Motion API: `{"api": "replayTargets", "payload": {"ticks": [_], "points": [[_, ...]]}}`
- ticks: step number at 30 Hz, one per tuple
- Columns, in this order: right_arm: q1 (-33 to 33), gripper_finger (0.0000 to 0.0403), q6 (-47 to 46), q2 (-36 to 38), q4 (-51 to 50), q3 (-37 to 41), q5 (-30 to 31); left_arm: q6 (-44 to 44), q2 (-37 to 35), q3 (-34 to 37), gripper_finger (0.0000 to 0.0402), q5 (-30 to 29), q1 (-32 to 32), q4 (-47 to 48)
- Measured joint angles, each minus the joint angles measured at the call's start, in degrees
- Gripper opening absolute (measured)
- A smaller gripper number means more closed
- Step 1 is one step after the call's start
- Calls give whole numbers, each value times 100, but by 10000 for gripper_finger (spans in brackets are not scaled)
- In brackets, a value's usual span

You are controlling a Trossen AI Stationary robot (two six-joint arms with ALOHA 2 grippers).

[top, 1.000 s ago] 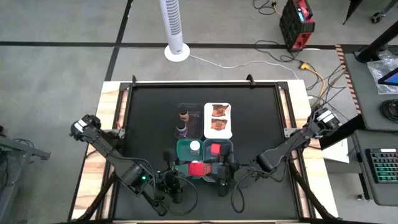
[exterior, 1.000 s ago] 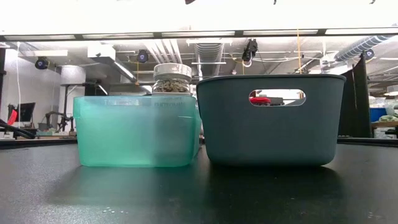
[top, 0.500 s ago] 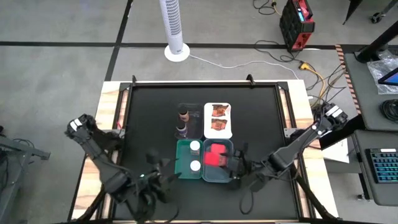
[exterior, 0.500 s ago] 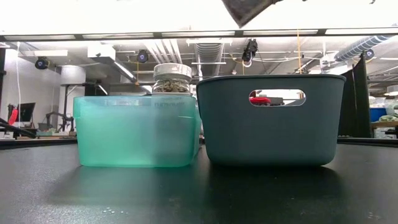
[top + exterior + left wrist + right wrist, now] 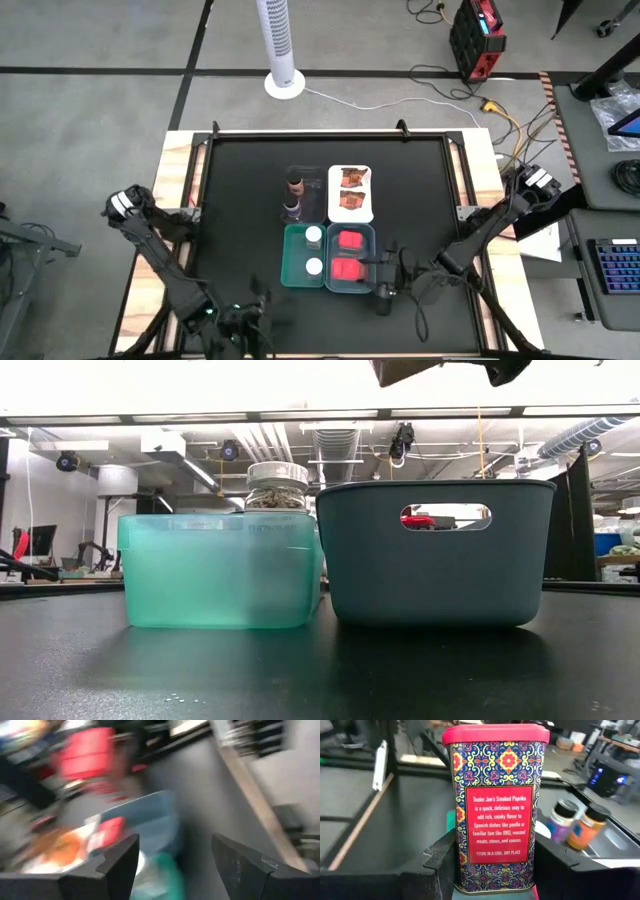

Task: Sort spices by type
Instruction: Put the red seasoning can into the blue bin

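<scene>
My right gripper [image 5: 372,268] is shut on a red patterned box [image 5: 492,810] and shows at the top of the low view [image 5: 440,370], above the grey-blue tray [image 5: 435,560]. The other red box [image 5: 350,241] stands in that tray. Two white-capped jars [image 5: 314,236] [image 5: 314,266] stand in the teal tray [image 5: 286,258]. The brown-capped bottle [image 5: 295,183] and the purple bottle [image 5: 291,208] stand in a clear tray. Both orange-red packets [image 5: 351,192] lie on the white tray. My left gripper [image 5: 245,318] is open near the table's near edge, holding nothing. My right gripper pinches the red box by its lower part [image 5: 465,870], one finger [image 5: 437,862] on each narrow side. The fingers come level from the table's right. The box stands upright in the hold with its red lid on top, lifted above the grey-blue tray.
The four trays sit close together in the table's middle. The teal tray [image 5: 220,570] and the grey-blue tray stand side by side, nearest the near edge. Bare black table lies to the left, right and far side of them. A white tower fan [image 5: 280,45] stands beyond the table.
My left gripper has drawn back from the trays toward the near edge and the left. My right gripper has carried the red box from above the teal tray toward the right, over the grey-blue tray. The second white-capped jar has come into sight in the teal tray.
</scene>
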State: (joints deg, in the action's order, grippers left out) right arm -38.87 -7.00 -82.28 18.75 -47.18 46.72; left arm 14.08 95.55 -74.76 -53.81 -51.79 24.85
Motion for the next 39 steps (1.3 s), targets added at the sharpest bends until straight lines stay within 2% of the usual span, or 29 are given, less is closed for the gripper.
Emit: {"api": "replayTargets", "payload": {"ticks": [3, 7, 13, 15, 20, 28, 33, 39], "points": [[0, 187, 286, -2, 339, 7, -178, -1134, -10, 676, 228, 690, 186, -1857], [0, 187, 740, -15, 954, 11, -682, -2086, -141, 1558, 222, 729, 486, -3958], [-24, 187, 1278, -294, 1759, 13, -823, -2754, -276, 2797, 221, 1362, 1011, -7378], [-22, 187, 1412, -417, 1941, 20, -822, -2655, -278, 3068, 223, 1597, 1157, -8032], [42, 187, 1520, -709, 2387, -10, -823, -2513, -233, 3237, 239, 1736, 1352, -8277], [144, 187, 1439, -753, 2393, -24, -819, -2557, -190, 3046, 302, 1716, 1521, -8223], [176, 187, 1460, -752, 2403, -24, -826, -2447, -190, 3043, 323, 1891, 1689, -8190], [202, 187, 1526, -752, 2411, -24, -822, -2280, -190, 3049, 325, 2833, 1898, -8162]]}}
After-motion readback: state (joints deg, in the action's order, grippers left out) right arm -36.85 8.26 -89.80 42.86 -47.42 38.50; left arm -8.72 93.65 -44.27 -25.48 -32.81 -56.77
